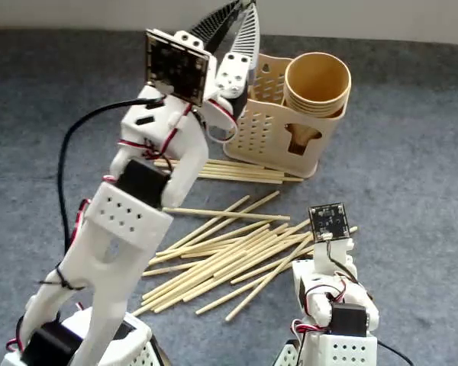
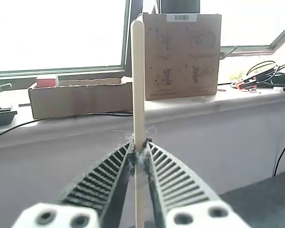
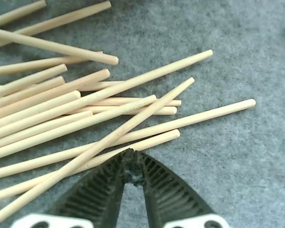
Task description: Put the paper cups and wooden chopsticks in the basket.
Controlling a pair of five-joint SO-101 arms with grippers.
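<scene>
Holding one chopstick [image 2: 138, 76] straight up, the left gripper [image 2: 140, 148] sits up high, close to the basket [image 1: 269, 130]; its jaws are pinching the stick nearer its middle, so a long part of the stick hangs below them. The paper cups [image 1: 318, 80] are already stacked in one side of the basket; the side next to them looks free. The pile of chopsticks [image 1: 221, 255] lies on the grey tabletop [image 1: 416, 191] in front of the basket; a few more sticks lie right against its bottom edge. The right gripper [image 3: 132, 167] is down low beside the pile; its jaws are pressed together with nothing in them, and the tips are just beside the nearest sticks.

Here is what I think could go wrong. The held stick is long and gripped nearer its middle, so it could swing or slip out if the arm tips fast; it could bump the basket rim or the cups and bounce onto the tabletop; a hard bump might knock the basket over; the right jaws could nudge the pile and roll sticks away.
</scene>
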